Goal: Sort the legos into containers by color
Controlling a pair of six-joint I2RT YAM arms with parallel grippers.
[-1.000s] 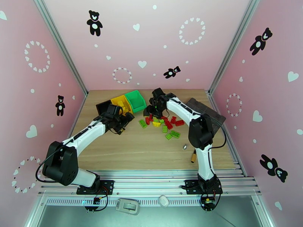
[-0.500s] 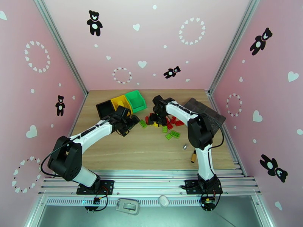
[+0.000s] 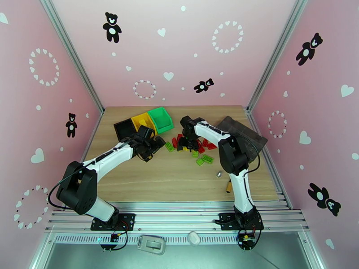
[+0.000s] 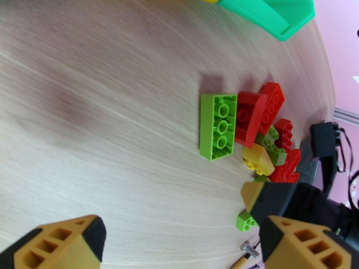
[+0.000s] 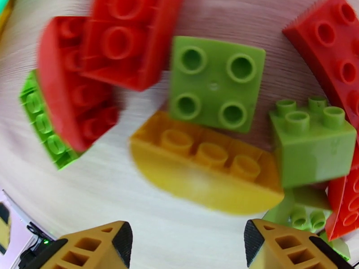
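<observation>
The legos point(image 3: 194, 146) lie in a red, yellow and light green heap mid-table, right of the joined black point(image 3: 123, 128), yellow point(image 3: 142, 120) and green point(image 3: 160, 119) containers. My right gripper point(image 3: 185, 142) is low over the heap's left part. In its wrist view it stands open point(image 5: 188, 247) just short of a yellow curved brick point(image 5: 206, 173), a flat green brick point(image 5: 217, 84) and red bricks point(image 5: 121, 36). My left gripper point(image 3: 155, 143) is open point(image 4: 179, 247) and holds nothing, left of the heap, facing a green brick point(image 4: 218, 126) and red ones point(image 4: 253, 115).
A dark grey tray point(image 3: 244, 131) lies at the right rear. A brass-tipped pen tool point(image 3: 229, 187) and a small metal bolt point(image 3: 219, 174) rest in front of the heap. Two green bricks point(image 3: 205, 159) sit apart toward the front. Bare wood spans the near half.
My left arm has swung right from beside the black bin toward the heap. My right gripper has come forward and down onto the heap's left part.
</observation>
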